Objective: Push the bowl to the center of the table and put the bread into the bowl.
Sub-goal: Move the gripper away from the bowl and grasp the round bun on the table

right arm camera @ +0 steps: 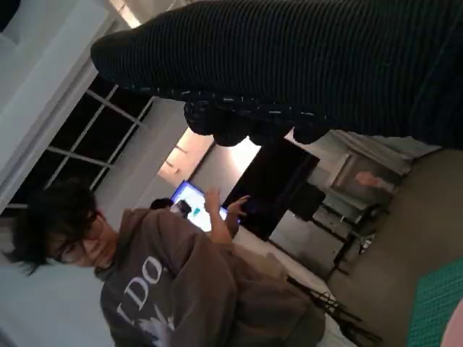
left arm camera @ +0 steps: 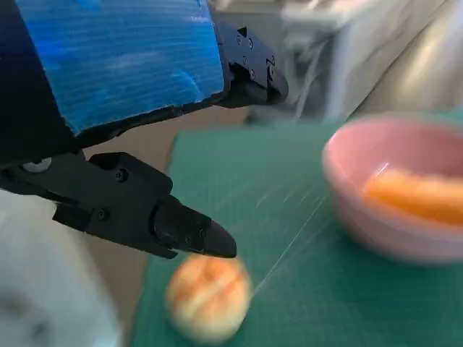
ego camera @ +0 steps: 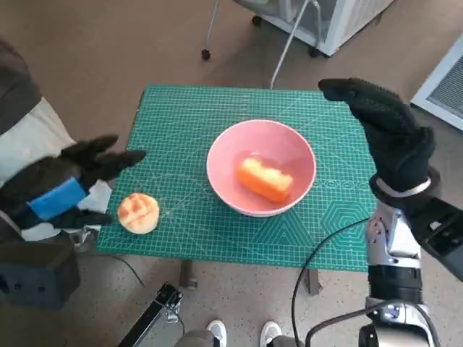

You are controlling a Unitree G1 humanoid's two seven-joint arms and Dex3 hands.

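**Inspector:** The pink bowl (ego camera: 261, 168) sits roughly mid-bench on the green cutting mat (ego camera: 181, 123), with an orange loaf piece (ego camera: 265, 179) already inside. A round bun (ego camera: 138, 212) lies at about eight o'clock from the bowl, well apart from it and close to the mat's near-left edge.

**Assessor:** The hands?

**Inspector:** The left hand (ego camera: 87, 173) hovers just beside the bun at its ten o'clock, fingers apart and holding nothing. The right hand (ego camera: 387, 130), gloved, is raised at the bowl's three o'clock, fingers extended, nothing in it.

**Assessor:** Risks from here?

**Inspector:** In my judgement, the bun is the concern. A glancing approach from the left hand could roll it off the mat's edge to the floor. A firm pinch may crush it; it looks soft. Any late nudge by the right hand could shift the bowl off centre.

**Assessor:** Surroundings?

**Inspector:** The mat is gridded and covers the bench top. Brown floor around, chair legs (ego camera: 210, 32) at twelve o'clock, a cable (ego camera: 318, 253) trailing near the right arm. A person in a brown hoodie (right arm camera: 181, 289) appears in the right wrist view.
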